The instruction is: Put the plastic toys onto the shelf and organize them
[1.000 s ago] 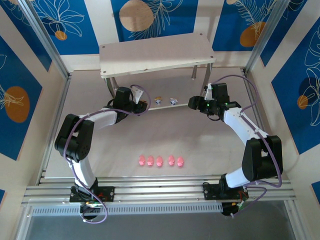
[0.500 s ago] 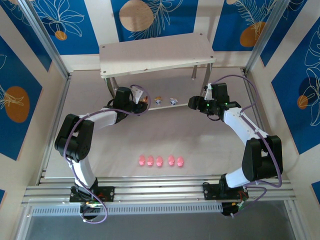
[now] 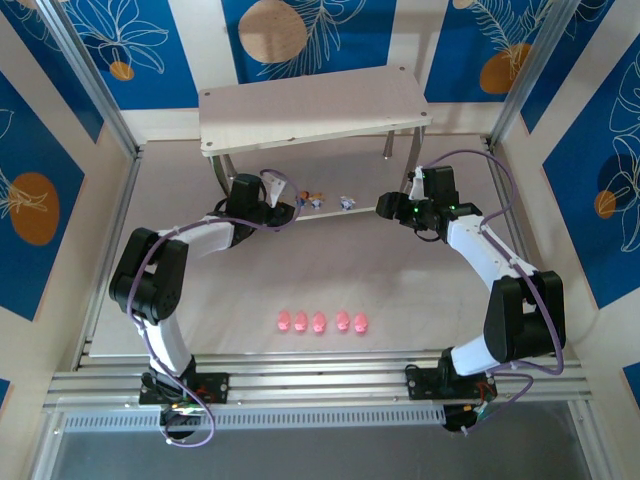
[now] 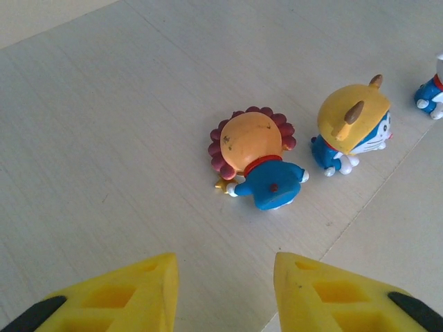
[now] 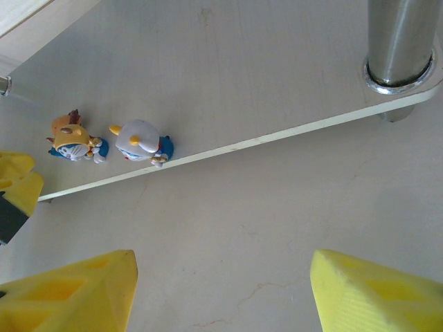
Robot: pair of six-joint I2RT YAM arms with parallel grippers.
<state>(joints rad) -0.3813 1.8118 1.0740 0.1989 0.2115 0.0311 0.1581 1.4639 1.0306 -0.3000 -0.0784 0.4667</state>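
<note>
Orange-maned figurine lies face down, feet toward left jaws.

The work area is being enclosed on three sides by wall panels printed in blue with white leaf outlines and orange discs, separated by cream bands. Aluminium posts are being used as corner framing. The pale tabletop is being lit evenly. Its near edge is being bordered by aluminium rails.

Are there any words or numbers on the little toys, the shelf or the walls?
None can be read. The lion-maned figure and the yellow-hooded figure carry only paint, the shelf boards are plain, the wall panels show leaves and circles, and the pink pigs are too small to check.
</note>
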